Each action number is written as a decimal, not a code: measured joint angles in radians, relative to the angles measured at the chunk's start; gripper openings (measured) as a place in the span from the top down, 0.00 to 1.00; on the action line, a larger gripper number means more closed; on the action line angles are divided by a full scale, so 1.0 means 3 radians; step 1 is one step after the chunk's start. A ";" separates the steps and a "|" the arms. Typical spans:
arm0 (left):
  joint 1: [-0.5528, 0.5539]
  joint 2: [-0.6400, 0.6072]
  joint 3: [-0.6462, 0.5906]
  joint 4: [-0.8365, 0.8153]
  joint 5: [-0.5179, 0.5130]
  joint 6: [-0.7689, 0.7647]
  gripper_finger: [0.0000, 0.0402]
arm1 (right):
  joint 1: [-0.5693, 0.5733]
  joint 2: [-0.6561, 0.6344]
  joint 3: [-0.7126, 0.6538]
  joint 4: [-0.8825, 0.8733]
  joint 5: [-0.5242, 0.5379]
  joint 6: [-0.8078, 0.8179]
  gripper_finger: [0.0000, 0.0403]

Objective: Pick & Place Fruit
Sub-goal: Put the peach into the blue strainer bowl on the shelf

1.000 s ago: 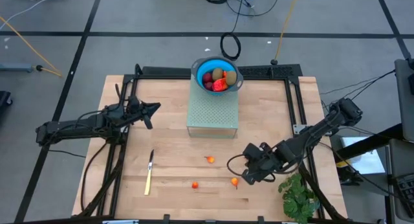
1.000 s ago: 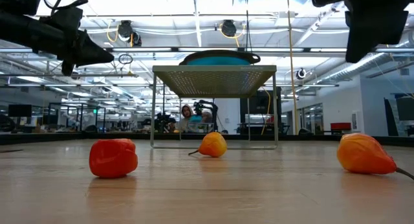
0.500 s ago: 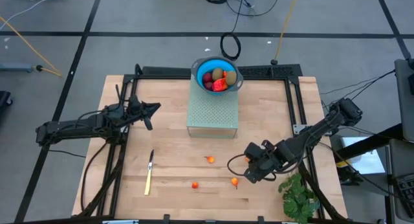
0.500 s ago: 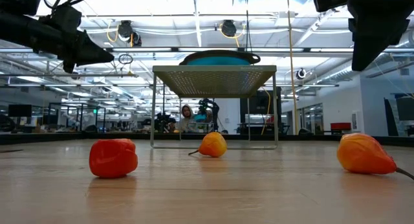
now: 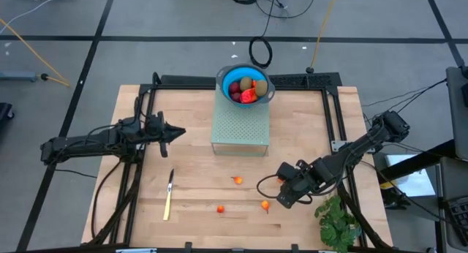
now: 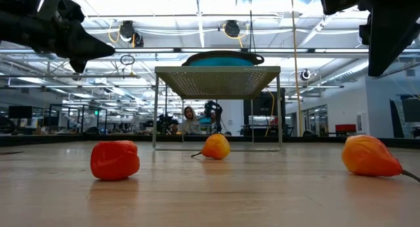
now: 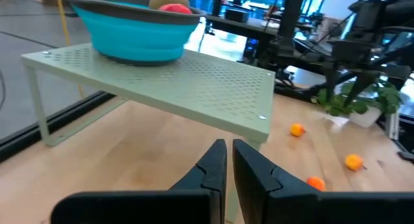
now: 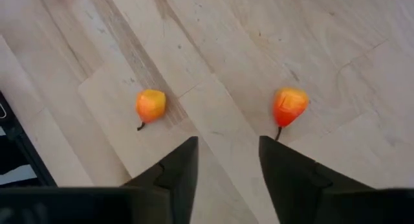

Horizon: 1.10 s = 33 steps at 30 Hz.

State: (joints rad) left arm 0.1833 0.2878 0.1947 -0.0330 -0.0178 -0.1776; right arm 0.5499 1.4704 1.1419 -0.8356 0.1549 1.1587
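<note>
Currently your right gripper [image 8: 226, 166] hangs part-open, empty, with two orange fruit [image 8: 151, 105] just ahead; left gripper [image 7: 229, 160] pinched narrow, facing the rack [image 7: 194, 81].

You get even, bright overhead light on the wooden table [image 5: 197, 172], with only faint soft shadows. In the low view the ceiling lights [image 6: 197, 4] glare white, and the near tabletop blurs. Your left wrist view's background looks soft.
</note>
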 joint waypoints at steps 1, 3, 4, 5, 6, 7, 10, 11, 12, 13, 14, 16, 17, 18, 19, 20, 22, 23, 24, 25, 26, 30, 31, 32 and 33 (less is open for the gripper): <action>0.0000 -0.0001 -0.0001 0.0000 0.0003 0.0000 0.94 | -0.0002 0.0001 -0.0001 0.0000 -0.0001 0.0017 0.59; 0.0000 0.0000 -0.0001 0.0000 0.0002 0.0004 0.94 | -0.0018 0.0000 -0.0001 0.0000 -0.0004 0.0040 0.55; 0.0000 -0.0001 -0.0001 0.0000 0.0003 0.0022 0.94 | -0.0026 0.0000 -0.0001 0.0000 -0.0006 0.0054 0.52; 0.0000 0.0000 -0.0001 0.0000 0.0003 0.0049 0.94 | -0.0039 0.0000 -0.0004 0.0002 -0.0005 0.0069 0.50; 0.0000 0.0000 -0.0001 0.0000 0.0003 0.0071 0.94 | -0.0052 -0.0001 -0.0020 0.0013 -0.0007 0.0091 0.48; 0.0000 0.0000 0.0000 0.0000 0.0001 0.0078 0.94 | -0.0067 -0.0001 -0.0045 0.0031 -0.0008 0.0110 0.47; 0.0001 0.0000 -0.0001 0.0000 -0.0001 0.0085 0.94 | -0.0095 0.0000 -0.0153 0.0121 -0.0024 0.0114 0.42; 0.0001 0.0000 -0.0001 0.0000 -0.0001 0.0085 0.94 | -0.0111 0.0000 -0.0191 0.0178 -0.0063 0.0114 0.40; 0.0001 0.0000 -0.0001 -0.0001 -0.0001 0.0085 0.94 | -0.0130 0.0000 -0.0229 0.0232 -0.0099 0.0116 0.39; 0.0001 -0.0001 -0.0001 -0.0001 -0.0001 0.0086 0.94 | -0.0142 0.0000 -0.0275 0.0298 -0.0118 0.0119 0.38; 0.0001 -0.0001 -0.0001 -0.0001 -0.0002 0.0085 0.94 | -0.0160 0.0000 -0.0320 0.0350 -0.0158 0.0116 0.38; 0.0001 0.0000 -0.0001 -0.0001 -0.0002 0.0085 0.94 | -0.0198 0.0000 -0.0395 0.0398 -0.0180 0.0117 0.37; 0.0001 -0.0001 -0.0001 -0.0001 -0.0002 0.0085 0.94 | -0.0213 0.0001 -0.0421 0.0404 -0.0179 0.0117 0.37; 0.0001 -0.0001 -0.0001 -0.0001 -0.0003 0.0085 0.94 | -0.0229 0.0000 -0.0439 0.0407 -0.0178 0.0116 0.37; 0.0001 0.0000 -0.0001 -0.0002 -0.0004 0.0085 0.94 | -0.0248 0.0001 -0.0456 0.0420 -0.0177 0.0116 0.37; 0.0001 -0.0001 -0.0001 -0.0003 -0.0004 0.0085 0.94 | -0.0268 0.0000 -0.0477 0.0437 -0.0177 0.0114 0.37; 0.0001 0.0000 0.0000 -0.0003 -0.0004 0.0085 0.94 | -0.0305 0.0000 -0.0517 0.0460 -0.0178 0.0096 0.37; 0.0001 0.0000 -0.0001 -0.0003 -0.0006 0.0085 0.94 | -0.0319 0.0000 -0.0541 0.0478 -0.0177 0.0093 0.37; 0.0001 -0.0001 -0.0001 -0.0003 -0.0017 0.0085 0.94 | -0.0334 0.0000 -0.0568 0.0513 -0.0177 0.0087 0.37; 0.0001 0.0000 -0.0001 -0.0003 -0.0026 0.0085 0.94 | -0.0346 0.0000 -0.0601 0.0562 -0.0177 0.0083 0.37; 0.0001 0.0000 0.0000 -0.0003 -0.0030 0.0085 0.94 | -0.0358 0.0000 -0.0637 0.0620 -0.0177 0.0068 0.37; 0.0001 0.0000 -0.0001 -0.0003 -0.0030 0.0085 0.94 | -0.0418 0.0000 -0.0746 0.0729 -0.0179 0.0020 0.37; 0.0001 -0.0001 -0.0001 -0.0003 -0.0030 0.0085 0.94 | -0.0435 0.0000 -0.0767 0.0730 -0.0178 0.0022 0.37; 0.0001 0.0000 0.0000 -0.0003 -0.0030 0.0084 0.94 | -0.0446 0.0000 -0.0789 0.0729 -0.0177 0.0022 0.37; 0.0001 -0.0001 -0.0001 -0.0003 -0.0030 0.0085 0.94 | -0.0459 0.0000 -0.0806 0.0728 -0.0177 0.0021 0.37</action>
State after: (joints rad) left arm 0.1837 0.2875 0.1944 -0.0338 -0.0269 -0.1520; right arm 0.4121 1.4704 0.9000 -0.6171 0.1017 1.1649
